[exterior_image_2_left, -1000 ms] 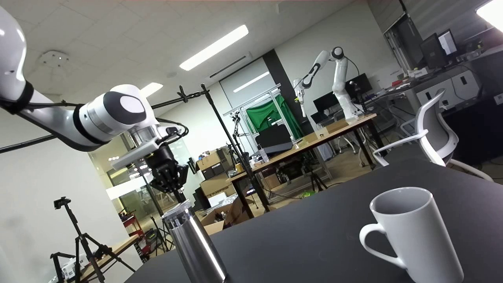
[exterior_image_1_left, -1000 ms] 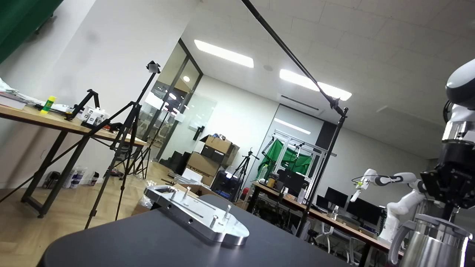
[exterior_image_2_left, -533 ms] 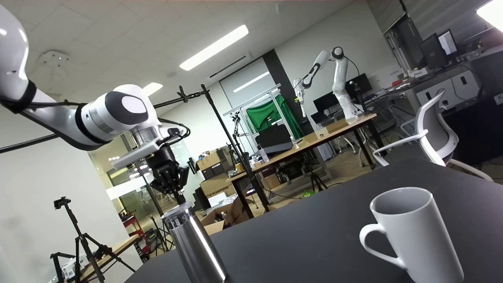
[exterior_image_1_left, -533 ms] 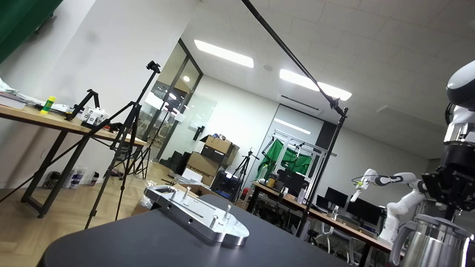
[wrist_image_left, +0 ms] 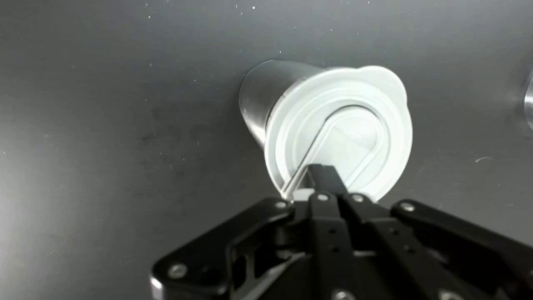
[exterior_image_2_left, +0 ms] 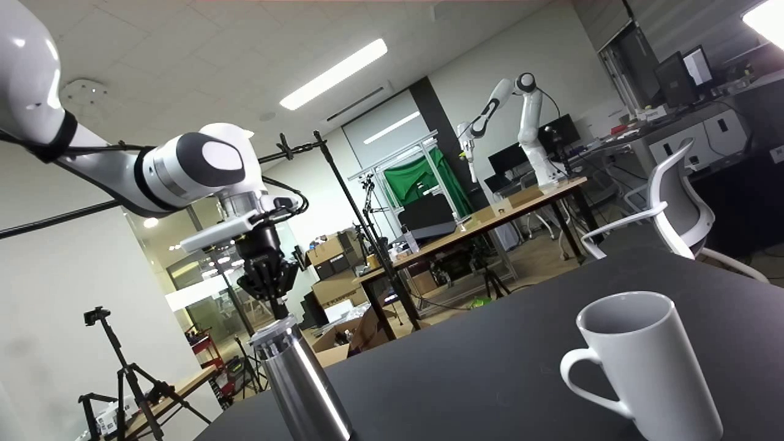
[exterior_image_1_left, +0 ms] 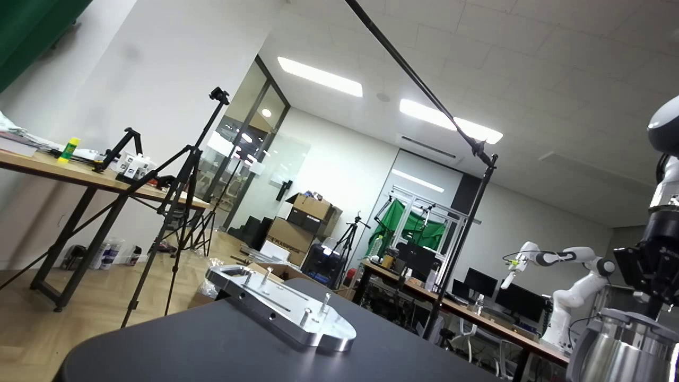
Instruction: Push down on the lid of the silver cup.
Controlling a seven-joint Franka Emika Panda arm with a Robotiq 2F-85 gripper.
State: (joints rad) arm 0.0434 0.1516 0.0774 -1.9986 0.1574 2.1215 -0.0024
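The silver cup (exterior_image_1_left: 628, 361) stands on the dark table, its handle toward the left in that exterior view. It also shows in an exterior view (exterior_image_2_left: 306, 392) and in the wrist view (wrist_image_left: 264, 93). The lid (wrist_image_left: 366, 137) covers the cup and looks pale from above, with a raised loop-shaped ridge. It shows as a grey rim in both exterior views (exterior_image_1_left: 634, 319) (exterior_image_2_left: 274, 331). My gripper (wrist_image_left: 327, 179) is shut and holds nothing. Its fingertips point down onto the lid near its edge in an exterior view (exterior_image_2_left: 280, 309) and seem to touch it. The exact contact spot is hidden.
A white mug (exterior_image_2_left: 649, 367) stands on the dark table (exterior_image_2_left: 465, 380). A shiny metal plate with upright pins (exterior_image_1_left: 286, 307) lies on the table. A metal edge (wrist_image_left: 529, 102) shows at the right of the wrist view.
My arm and gripper have shifted to the right in both exterior views, with the fingertips staying at the lid. The cup has slid a little, slightly right in one exterior picture and slightly left in another.
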